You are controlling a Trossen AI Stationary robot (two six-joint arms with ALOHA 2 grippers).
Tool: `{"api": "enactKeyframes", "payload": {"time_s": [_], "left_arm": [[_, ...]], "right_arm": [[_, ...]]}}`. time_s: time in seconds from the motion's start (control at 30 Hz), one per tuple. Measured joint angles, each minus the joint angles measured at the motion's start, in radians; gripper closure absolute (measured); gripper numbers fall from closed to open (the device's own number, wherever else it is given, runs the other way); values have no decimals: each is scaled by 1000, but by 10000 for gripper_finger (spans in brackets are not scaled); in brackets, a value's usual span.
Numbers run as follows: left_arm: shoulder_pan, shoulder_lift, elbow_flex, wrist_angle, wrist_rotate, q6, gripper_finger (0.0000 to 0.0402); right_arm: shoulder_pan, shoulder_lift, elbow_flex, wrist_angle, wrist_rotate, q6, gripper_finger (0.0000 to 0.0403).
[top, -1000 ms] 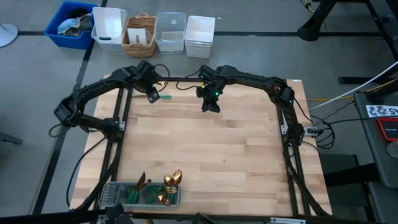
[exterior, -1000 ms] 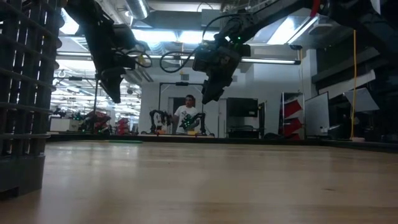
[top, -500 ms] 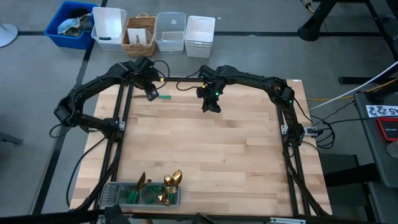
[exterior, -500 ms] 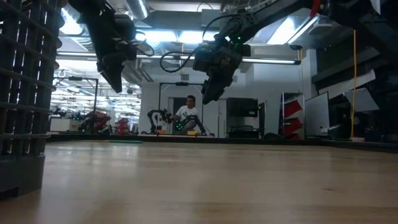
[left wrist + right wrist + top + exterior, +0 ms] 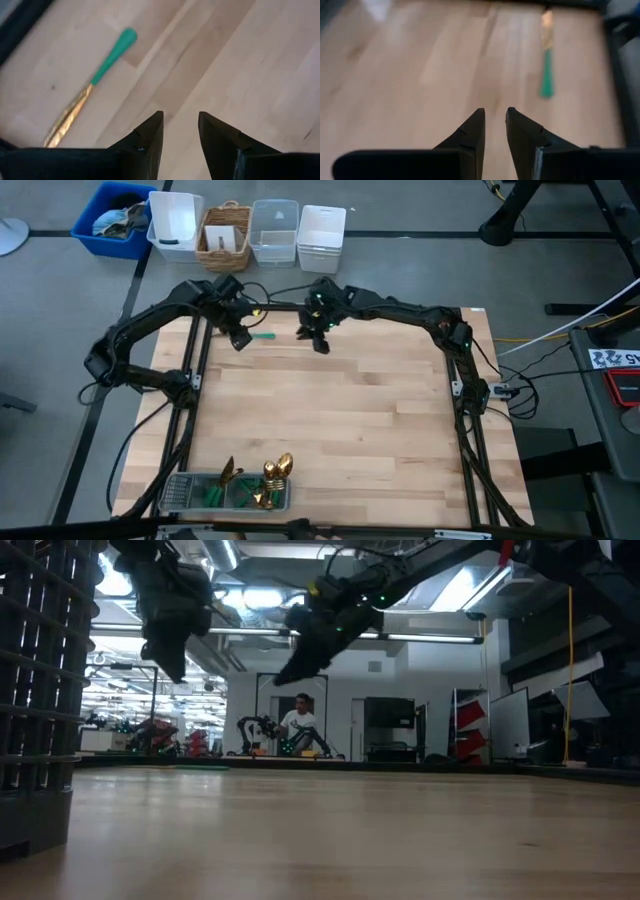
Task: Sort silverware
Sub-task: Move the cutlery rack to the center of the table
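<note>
Though judged close to finished, leaves one piece unsorted. At the left of the near edge of the wooden table (image 5: 350,430): a grey mesh tray (image 5: 178,492), filled with a cluster of sorted silverware (image 5: 270,475), shiny gold heads poking up and teal handles tucked into the compartments. Cannot tell from above which kinds share which compartment. At the far edge, well apart from the tray: the left gripper (image 5: 240,340), hovering above the wood with fingers spread and nothing between them. Just beside it to the right: one loose piece (image 5: 262,336), flat on the bare wood and touched by neither gripper. Seen closer from the left wrist: a slim, rounded teal-green handle tapering into a narrow, pointed gold head. Cannot tell fork from knife. Farther right along the same far edge: the right gripper (image 5: 320,345), raised off the table, fingers parted by a narrow gap and gripping nothing, pointed towards the loose piece. Left to do, as a judgement: pick up that last piece, carry it across and drop it into its matching compartment.
</note>
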Motion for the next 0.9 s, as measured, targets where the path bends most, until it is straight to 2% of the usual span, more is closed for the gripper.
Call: {"api": "enactKeyframes", "payload": {"time_s": [0.17,0.4,0.6,0.8,0.9], "left_arm": [[0,-86,0,42,3,1,286],[0,-232,0,47,4,-78,286],[-19,-319,-12,42,1,-152,286],[-55,-402,-113,54,1,-182,286],[-62,-423,-199,133,0,-208,286]], "right_arm": [[45,0,0,125,137,-8,320],[75,20,1,216,149,-42,289],[80,98,-1,328,184,114,263],[81,138,0,358,196,210,260],[82,154,-1,337,196,213,260]]}}
